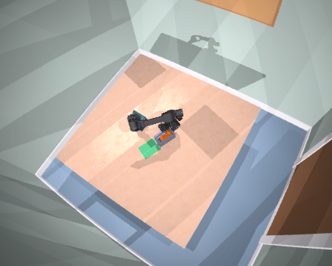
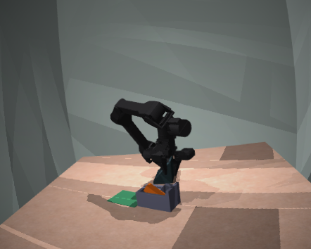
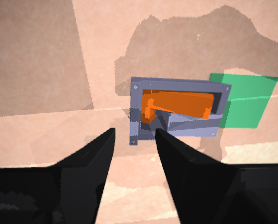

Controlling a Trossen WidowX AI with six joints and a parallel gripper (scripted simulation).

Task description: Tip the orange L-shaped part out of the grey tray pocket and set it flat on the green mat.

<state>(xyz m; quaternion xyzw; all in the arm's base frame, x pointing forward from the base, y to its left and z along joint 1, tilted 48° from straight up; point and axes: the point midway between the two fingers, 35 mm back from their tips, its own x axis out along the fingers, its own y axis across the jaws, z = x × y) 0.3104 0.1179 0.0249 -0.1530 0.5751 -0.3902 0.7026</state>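
Note:
The orange L-shaped part (image 1: pixel 167 134) (image 2: pixel 153 190) (image 3: pixel 180 103) lies tilted in the grey tray (image 1: pixel 158 138) (image 2: pixel 158 202) (image 3: pixel 175 82). Its L-shaped end is down in the pocket on the side near my fingers. Its long end, towards the mat, is tipped up above the rim. My gripper (image 1: pixel 169 129) (image 2: pixel 166 179) (image 3: pixel 135 132) is open about halfway with nothing between the fingers. It hangs just over the tray's end where the L-shaped end sits. The green mat (image 1: pixel 148 149) (image 2: pixel 123 198) (image 3: pixel 245 100) lies flat against the tray's other end.
Tray and mat sit on a tan table top with darker patches. The arm's base (image 1: pixel 133 122) stands behind the tray. The table's pale rim (image 1: pixel 101 91) runs along the back and left.

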